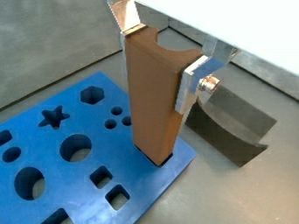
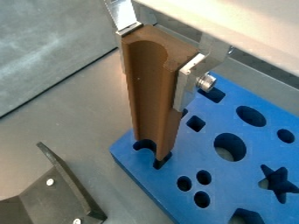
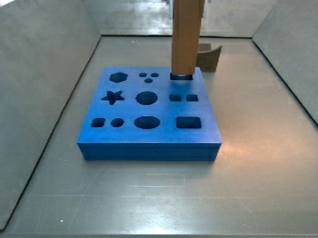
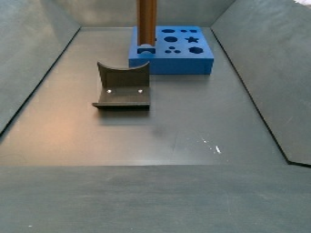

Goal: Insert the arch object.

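The pincer (image 1: 160, 57) is closed on the arch object (image 2: 149, 96), a tall, grooved brown column standing upright with its foot just above a hole at the blue board's (image 3: 149, 149) edge. It looks rigid, light and smooth, so grip high on the flats. The fixture (image 4: 122, 86) stands near the board on a flat grey table (image 4: 170, 136), walled round.

Pincer (image 2: 149, 54) gripped tall brown arch object (image 2: 149, 96) upright, its lower end just above blue board (image 2: 233, 171) slot; fixture (image 2: 52, 188) nearby.
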Tool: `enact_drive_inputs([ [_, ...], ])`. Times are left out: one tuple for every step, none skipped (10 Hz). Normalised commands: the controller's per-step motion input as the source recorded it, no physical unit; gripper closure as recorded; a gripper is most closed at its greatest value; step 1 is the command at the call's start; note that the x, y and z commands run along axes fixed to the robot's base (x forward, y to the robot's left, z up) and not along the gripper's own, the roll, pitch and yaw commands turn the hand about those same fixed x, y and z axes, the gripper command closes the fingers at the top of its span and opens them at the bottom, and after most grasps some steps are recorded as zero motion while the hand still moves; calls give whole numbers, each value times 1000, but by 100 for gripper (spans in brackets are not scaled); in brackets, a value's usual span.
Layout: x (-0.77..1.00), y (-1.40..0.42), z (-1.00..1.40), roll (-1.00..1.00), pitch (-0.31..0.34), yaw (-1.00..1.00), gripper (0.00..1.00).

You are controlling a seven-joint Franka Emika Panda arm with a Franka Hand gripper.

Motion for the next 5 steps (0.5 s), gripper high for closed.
enact_drive_inputs([
  [77,54,-323,53,0,26,100],
  [0,83,-229,0,-1,3,100],
  [0,137,-189,0,-1,0,100],
  [-60,137,-191,0,-11,0,100],
  [-269,100,-203,-26,-83,0,100],
])
